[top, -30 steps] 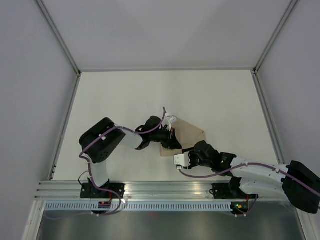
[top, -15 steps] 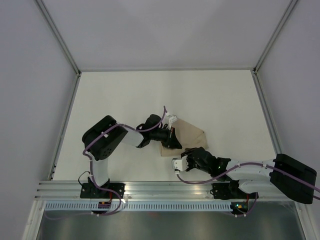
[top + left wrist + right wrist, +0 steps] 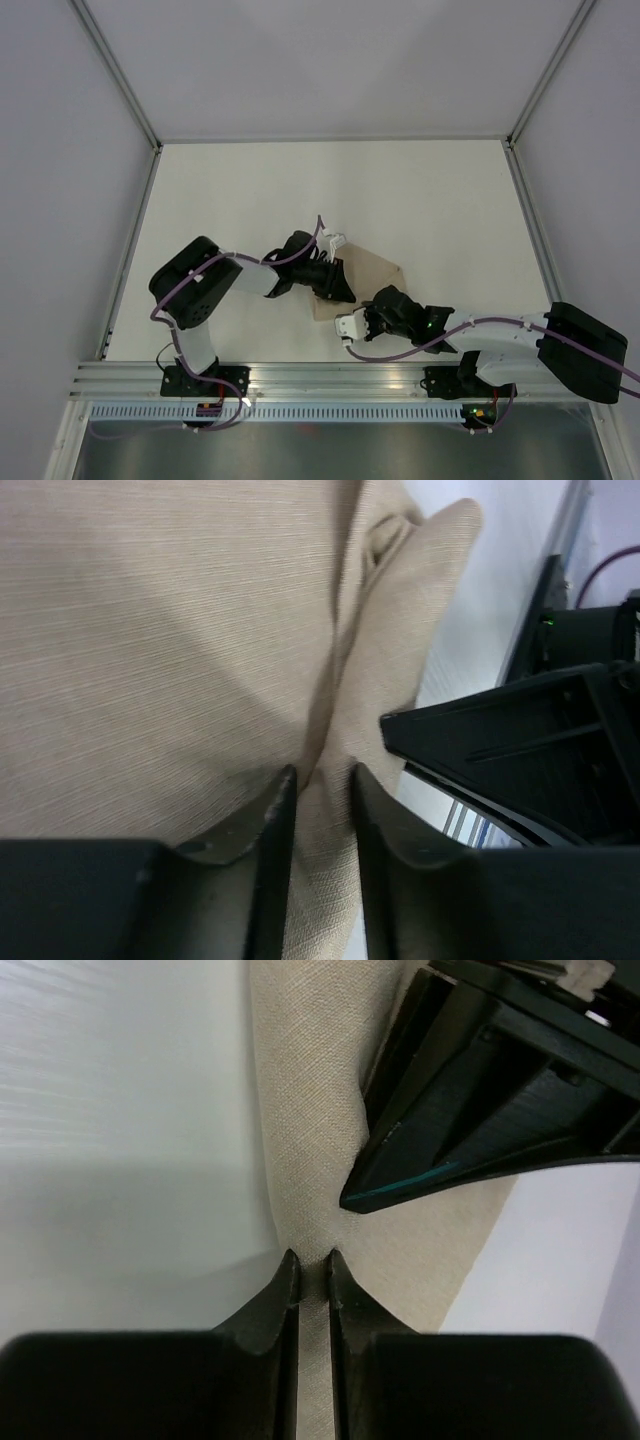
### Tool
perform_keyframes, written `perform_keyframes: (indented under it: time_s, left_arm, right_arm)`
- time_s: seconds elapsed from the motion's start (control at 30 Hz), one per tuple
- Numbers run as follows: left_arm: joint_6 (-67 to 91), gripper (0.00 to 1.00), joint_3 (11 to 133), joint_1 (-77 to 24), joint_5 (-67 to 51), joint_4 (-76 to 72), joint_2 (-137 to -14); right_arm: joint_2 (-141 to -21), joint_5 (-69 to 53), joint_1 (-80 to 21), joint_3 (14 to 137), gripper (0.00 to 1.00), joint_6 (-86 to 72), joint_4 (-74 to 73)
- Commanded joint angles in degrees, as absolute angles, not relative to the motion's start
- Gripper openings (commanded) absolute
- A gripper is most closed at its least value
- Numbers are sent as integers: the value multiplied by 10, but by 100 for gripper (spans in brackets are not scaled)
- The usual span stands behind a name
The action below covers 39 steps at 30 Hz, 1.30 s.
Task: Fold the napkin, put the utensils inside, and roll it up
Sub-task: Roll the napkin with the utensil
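Note:
The tan napkin (image 3: 372, 272) lies folded near the middle front of the white table. My left gripper (image 3: 338, 288) is opening at its rolled near-left edge; in the left wrist view the cloth (image 3: 180, 630) fills the frame and a fold is between the fingers (image 3: 272, 820). My right gripper (image 3: 366, 318) is shut on the napkin's front edge; the right wrist view shows the cloth (image 3: 310, 1130) squeezed between its fingertips (image 3: 288, 1270), with the left gripper's black body (image 3: 480, 1090) close above. The utensils are hidden.
White table (image 3: 240, 200) with metal frame posts at the back corners and grey walls around. An aluminium rail (image 3: 330, 380) runs along the near edge by the arm bases. The two grippers are very close together over the napkin.
Both grippers and the napkin have shifted slightly left and toward the near edge. The right gripper has closed on the cloth's front edge.

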<state>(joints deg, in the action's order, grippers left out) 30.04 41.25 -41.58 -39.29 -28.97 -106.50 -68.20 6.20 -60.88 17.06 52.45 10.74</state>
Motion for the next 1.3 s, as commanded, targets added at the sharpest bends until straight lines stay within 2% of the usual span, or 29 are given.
perform_keyframes:
  time_s: [0.0, 0.1, 0.2, 0.37, 0.6, 0.7, 0.77, 1.03, 1.13, 1.27]
  left_arm:
    - [294, 37, 387, -417, -327, -147, -1012]
    - [301, 48, 393, -411, -273, -125, -939]
    - [308, 52, 399, -403, -223, -106, -887]
    - [313, 54, 389, -393, -100, -70, -798]
    - [341, 57, 311, -387, 145, -34, -528]
    - [336, 59, 286, -386, 204, -21, -442]
    - [295, 59, 281, -387, 199, -22, -383]
    - [140, 59, 324, -417, 117, -32, -378]
    - [88, 59, 360, -459, 88, -19, -431]
    - [21, 59, 405, -558, 156, 16, -567]
  right_arm:
    - [-680, -45, -597, 213, 5, 493, -56]
    - [-696, -82, -574, 247, 4, 488, -100]
    - [-734, -107, -556, 283, 4, 493, -146]
    - [-809, -190, -513, 371, 3, 504, -248]
    - [-967, -320, -416, 524, 3, 567, -405]
    - [-1043, -374, -382, 598, 3, 608, -491]
    - [-1103, -388, -365, 651, 3, 637, -550]
    - [-1286, -439, -316, 836, 4, 675, -710]
    - [-1305, -433, -302, 859, 4, 641, -704]
    - [-1316, -420, -301, 866, 5, 603, -687]
